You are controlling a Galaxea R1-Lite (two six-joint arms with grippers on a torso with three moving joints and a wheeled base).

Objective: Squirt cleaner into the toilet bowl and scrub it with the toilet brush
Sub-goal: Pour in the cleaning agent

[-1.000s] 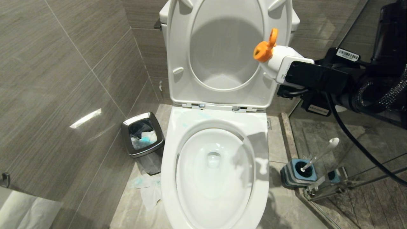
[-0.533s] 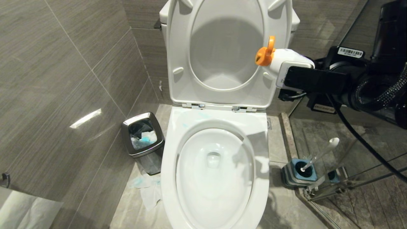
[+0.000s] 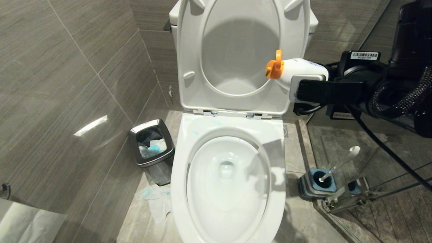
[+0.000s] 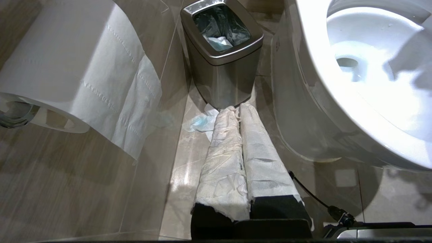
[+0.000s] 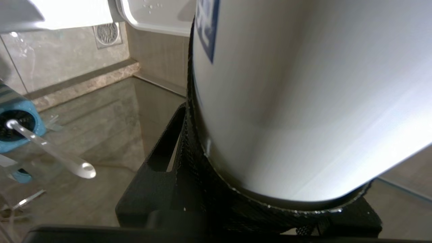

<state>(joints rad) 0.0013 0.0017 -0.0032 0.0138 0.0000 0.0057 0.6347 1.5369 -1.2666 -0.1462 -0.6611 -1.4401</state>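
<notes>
The right gripper (image 3: 305, 88) entered the head view from 3 o'clock, its fingers clamped around a white bottle (image 3: 303, 69) with an orange cap (image 3: 274, 66). The bottle lay roughly level, cap pointing toward 9 o'clock, in front of the raised seat (image 3: 189, 67) and above the rear right part of the toilet bowl (image 3: 233, 128). In the right wrist view the white bottle body (image 5: 287, 101) filled most of the frame between the black fingers (image 5: 162, 155).

The toilet bowl stood at the centre of the head view, lid and seat upright. Faint pale-blue smears of the cleaner (image 3: 209, 123) marked the back rim near the hinges at 12 o'clock of the bowl opening. The water in the basin looked only slightly tinted.

The toilet brush (image 3: 339, 163) stood in its blue-and-grey holder (image 3: 315, 184) on the floor at 3 o'clock of the bowl, handle tilted toward 2 o'clock, untouched and well apart from the right gripper.

The left gripper (image 4: 241, 111) hung low beside the bowl, its paper-wrapped fingers pressed together and holding nothing. It pointed toward a steel waste bin (image 4: 222, 60), which sat at 9 o'clock of the bowl. Crumpled tissue (image 3: 158, 202) lay on the floor just beside the bin. A toilet paper roll (image 4: 67, 67) hung on the wall at 10 o'clock in the left wrist view.
</notes>
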